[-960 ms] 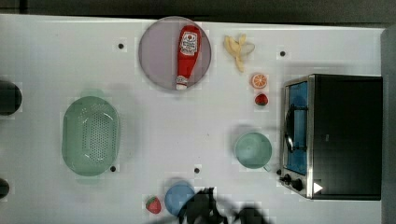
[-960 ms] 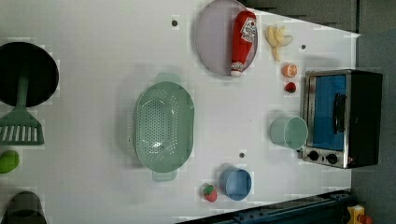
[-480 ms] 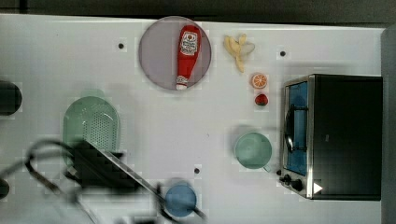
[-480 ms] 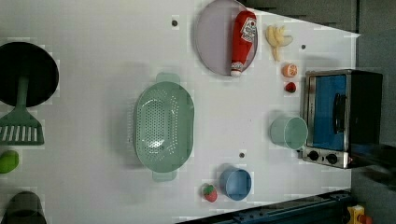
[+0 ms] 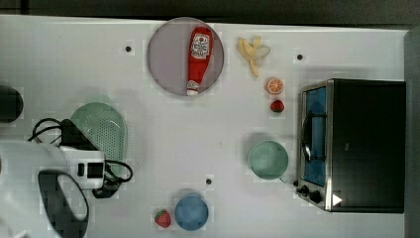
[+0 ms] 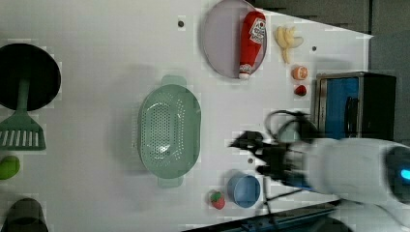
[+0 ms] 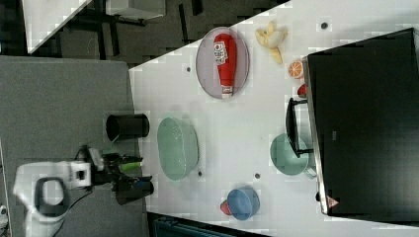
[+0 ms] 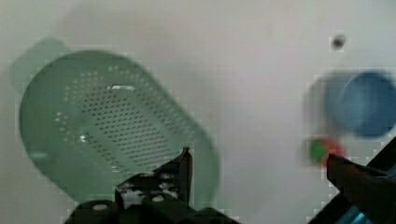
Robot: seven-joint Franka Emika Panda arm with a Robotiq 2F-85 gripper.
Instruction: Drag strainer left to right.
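Tool (image 8: 257,163) wide open, empty, hovering over strainer's (image 5: 101,134) near end at the top view's left of table (image 5: 158,139). No grasp or contact apparent; whole drag rightward likely still ahead

On the white surface (image 5: 148,148) in the top view, the pale green perforated plastic strainer (image 5: 106,130) sits at nine o'clock. The grey round plate (image 5: 171,54) at twelve o'clock carries the red ketchup bottle (image 5: 198,58). The black toaster oven (image 5: 356,144) lies at three o'clock, the smooth mint-green round bowl (image 5: 268,159) just beside it, and the small blue bowl (image 5: 191,211) at six o'clock.
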